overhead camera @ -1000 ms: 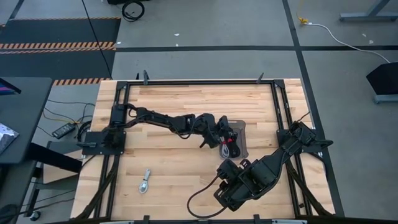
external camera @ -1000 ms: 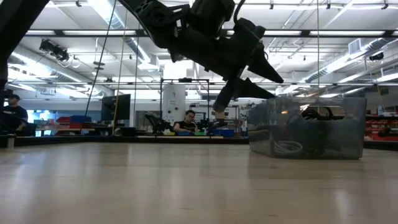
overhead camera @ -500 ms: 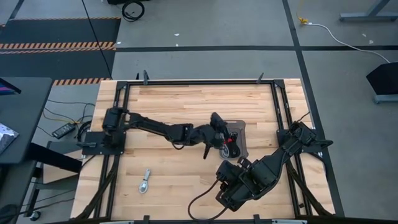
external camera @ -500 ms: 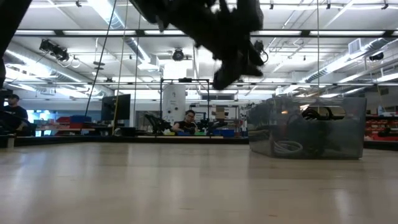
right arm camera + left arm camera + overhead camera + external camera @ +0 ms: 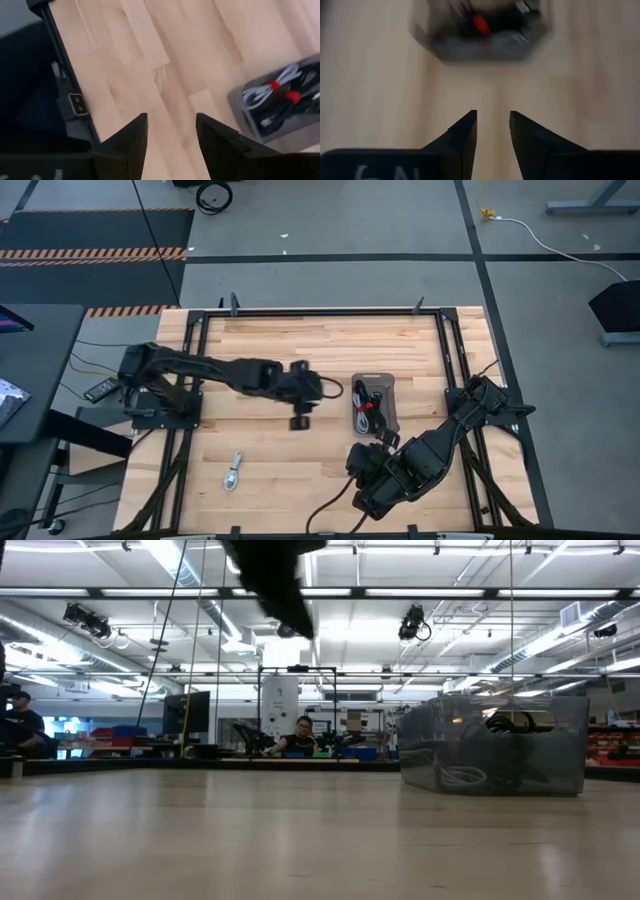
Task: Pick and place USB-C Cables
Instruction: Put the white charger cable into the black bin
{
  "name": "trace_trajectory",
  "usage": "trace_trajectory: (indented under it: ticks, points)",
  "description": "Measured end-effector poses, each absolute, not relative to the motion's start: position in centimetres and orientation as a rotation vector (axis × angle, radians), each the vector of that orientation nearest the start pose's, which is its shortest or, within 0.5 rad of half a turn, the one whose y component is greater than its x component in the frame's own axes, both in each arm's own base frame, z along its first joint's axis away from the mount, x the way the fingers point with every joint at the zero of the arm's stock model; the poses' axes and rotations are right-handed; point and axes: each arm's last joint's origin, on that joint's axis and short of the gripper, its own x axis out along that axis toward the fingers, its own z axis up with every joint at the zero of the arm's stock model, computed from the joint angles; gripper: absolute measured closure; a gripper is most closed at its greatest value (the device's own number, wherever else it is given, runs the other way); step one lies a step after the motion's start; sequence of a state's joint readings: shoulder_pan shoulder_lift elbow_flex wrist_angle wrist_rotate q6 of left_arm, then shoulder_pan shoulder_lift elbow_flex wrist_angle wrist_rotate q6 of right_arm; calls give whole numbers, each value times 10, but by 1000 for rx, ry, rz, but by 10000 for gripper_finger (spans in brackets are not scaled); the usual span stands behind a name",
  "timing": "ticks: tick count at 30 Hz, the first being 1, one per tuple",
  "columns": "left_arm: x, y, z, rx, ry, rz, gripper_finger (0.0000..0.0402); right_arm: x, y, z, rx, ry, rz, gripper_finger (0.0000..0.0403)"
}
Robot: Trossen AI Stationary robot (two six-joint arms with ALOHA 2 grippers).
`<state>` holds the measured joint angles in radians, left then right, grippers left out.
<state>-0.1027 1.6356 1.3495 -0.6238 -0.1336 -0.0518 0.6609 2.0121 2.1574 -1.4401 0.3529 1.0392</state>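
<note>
Left gripper (image 5: 298, 421) open, empty – over wooden table (image 5: 270, 350)

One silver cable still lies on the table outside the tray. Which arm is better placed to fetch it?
Left, probably. Its open, empty pincer is nearer the silver cable. The right pincer sits farther off, below the grey tray.
</note>
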Motion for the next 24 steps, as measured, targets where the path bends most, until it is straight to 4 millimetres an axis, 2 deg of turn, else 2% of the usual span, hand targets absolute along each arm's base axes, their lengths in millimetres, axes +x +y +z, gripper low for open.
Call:
trace_trajectory:
  ticks: [4,8,12,17,24]
  points:
    - [318,-43,278,-89,1125,29,279,319,228,346,192,1089,-298,229]
    - [288,-62,274,-132,1363,125,279,323,225,347,104,1078,-271,229]
    - [264,-87,272,-183,1515,250,279,323,224,347,41,1065,-251,229]
    - [239,-123,272,-251,1567,399,279,324,224,347,13,1056,-251,229]
    - [207,-170,272,-303,1475,521,279,325,222,348,-75,1044,-234,229]
